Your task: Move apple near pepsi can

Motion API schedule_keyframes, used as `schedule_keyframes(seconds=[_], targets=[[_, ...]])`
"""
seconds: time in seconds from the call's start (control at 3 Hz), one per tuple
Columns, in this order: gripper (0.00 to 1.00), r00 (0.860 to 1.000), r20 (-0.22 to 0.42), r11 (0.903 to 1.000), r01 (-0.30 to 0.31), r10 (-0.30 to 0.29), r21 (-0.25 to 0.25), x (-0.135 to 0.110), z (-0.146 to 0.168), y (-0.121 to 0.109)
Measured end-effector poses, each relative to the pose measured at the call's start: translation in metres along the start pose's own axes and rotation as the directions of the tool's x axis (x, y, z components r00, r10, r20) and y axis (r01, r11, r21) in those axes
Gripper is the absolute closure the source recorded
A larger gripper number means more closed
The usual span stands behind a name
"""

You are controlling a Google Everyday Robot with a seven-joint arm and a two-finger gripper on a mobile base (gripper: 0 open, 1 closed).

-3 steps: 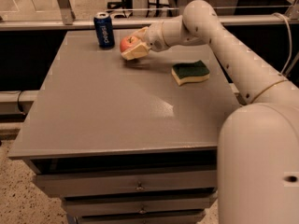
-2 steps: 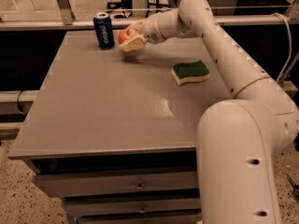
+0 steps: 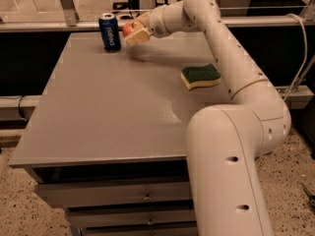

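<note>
The red apple (image 3: pixel 129 29) is held in my gripper (image 3: pixel 135 32), lifted above the back of the grey table (image 3: pixel 108 107). The cream fingers (image 3: pixel 140 36) are shut around it, hiding part of it. The blue pepsi can (image 3: pixel 109 31) stands upright at the table's back left, just left of the apple with a small gap between them. My white arm reaches in from the lower right, across the table's right side.
A green and yellow sponge (image 3: pixel 200 76) lies on the right part of the table. Drawers (image 3: pixel 142 196) sit under the table's front edge. A metal rail (image 3: pixel 256 19) runs behind the table.
My gripper has carried the apple to the left and toward the back, closer to the pepsi can. The can and the sponge have not moved.
</note>
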State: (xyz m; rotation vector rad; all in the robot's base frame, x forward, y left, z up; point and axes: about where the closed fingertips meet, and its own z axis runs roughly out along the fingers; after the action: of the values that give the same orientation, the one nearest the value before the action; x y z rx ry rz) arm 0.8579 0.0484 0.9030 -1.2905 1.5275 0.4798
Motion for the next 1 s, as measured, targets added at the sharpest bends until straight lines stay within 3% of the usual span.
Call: schedule_keyframes(seconds=[0.33,1.0], targets=[[1.0,1.0,-0.008,0.9997,-0.021,0.021,-0.012,0.004,0.011,0.0],[0.43,0.995,-0.044,0.9937,-0.087,0.084,-0.07,0.017,0.03,0.01]])
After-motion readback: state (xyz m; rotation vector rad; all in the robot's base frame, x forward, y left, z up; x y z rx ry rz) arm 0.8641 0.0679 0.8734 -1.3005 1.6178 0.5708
